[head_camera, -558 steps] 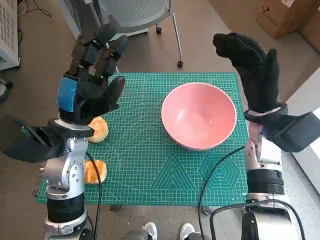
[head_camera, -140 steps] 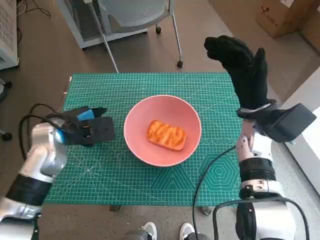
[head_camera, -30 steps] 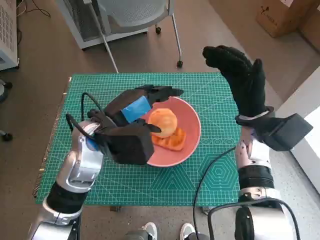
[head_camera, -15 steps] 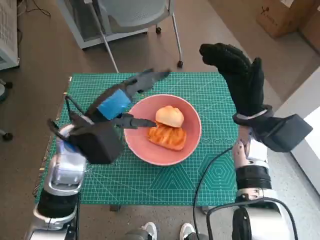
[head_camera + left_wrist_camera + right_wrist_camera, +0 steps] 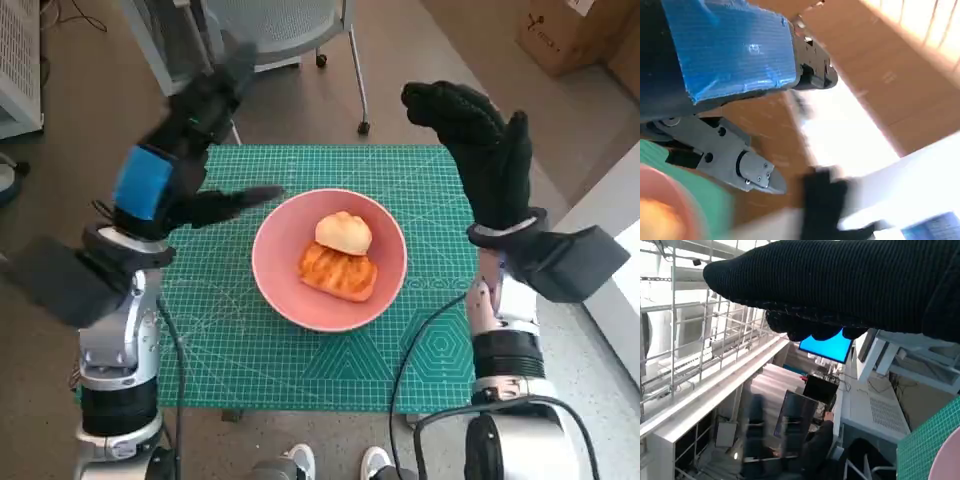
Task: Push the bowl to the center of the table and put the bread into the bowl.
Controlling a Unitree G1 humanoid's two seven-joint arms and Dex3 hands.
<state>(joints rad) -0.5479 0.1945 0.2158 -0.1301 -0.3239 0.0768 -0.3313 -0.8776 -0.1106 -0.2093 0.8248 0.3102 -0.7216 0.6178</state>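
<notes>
The pink bowl (image 5: 330,257) sits near the middle of the green mat (image 5: 420,340). Two pieces of bread lie in it: a round bun (image 5: 343,232) on a flat glazed piece (image 5: 337,272). My left hand (image 5: 180,150) is raised above the mat's left side, empty, fingers spread, clear of the bowl. My right hand (image 5: 480,150) is held up at the mat's right edge, fingers apart, holding nothing. The left wrist view shows the blue-taped back of the left hand (image 5: 720,50) and a blurred edge of the bowl (image 5: 670,210). The glove (image 5: 840,285) spans the right wrist view.
A grey office chair (image 5: 270,30) stands on the floor beyond the table's far edge. A cardboard box (image 5: 575,35) sits at the far right. A black cable (image 5: 420,340) crosses the mat's near right corner. A person (image 5: 815,445) sits at a desk in the right wrist view.
My left hand let the round bun go into the bowl, then drew back to the left and rose with its fingers spread. The right hand stayed raised.
</notes>
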